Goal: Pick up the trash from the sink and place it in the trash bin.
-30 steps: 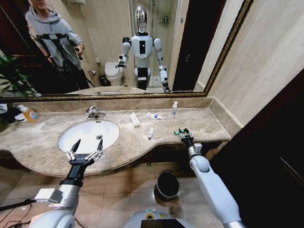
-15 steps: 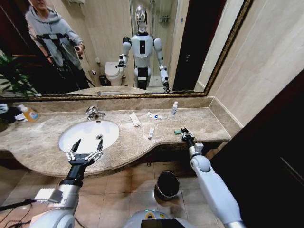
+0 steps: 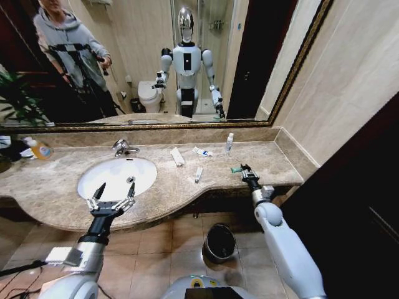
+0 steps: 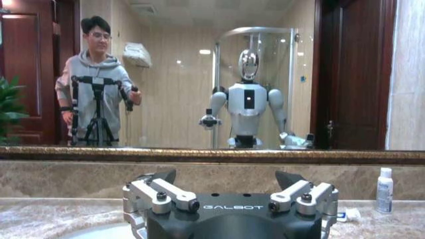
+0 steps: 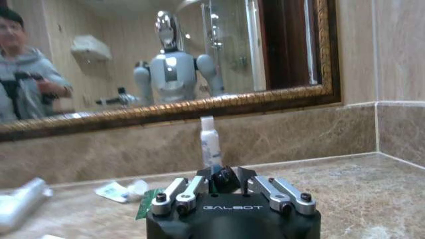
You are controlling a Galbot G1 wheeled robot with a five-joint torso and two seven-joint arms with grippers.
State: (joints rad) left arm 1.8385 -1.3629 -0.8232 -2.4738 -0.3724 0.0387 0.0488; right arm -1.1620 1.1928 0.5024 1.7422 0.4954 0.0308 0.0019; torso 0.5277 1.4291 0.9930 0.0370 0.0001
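Right hand [image 3: 244, 172] is clamped on the green stick [image 3: 235, 169], low over the bench [image 3: 268, 159] edge. Left hand [image 3: 111, 200] hangs wide open beside the sink [image 3: 146, 167]. Risk: the thin end-grip could slip before reaching the bin [image 3: 219, 242] below.

The green stick [image 3: 235, 169] was held above the counter at three o'clock from the white oval sink [image 3: 117, 177], clamped by the right gripper [image 3: 245, 171]. The black bin [image 3: 219, 242] stood on the floor at five o'clock.
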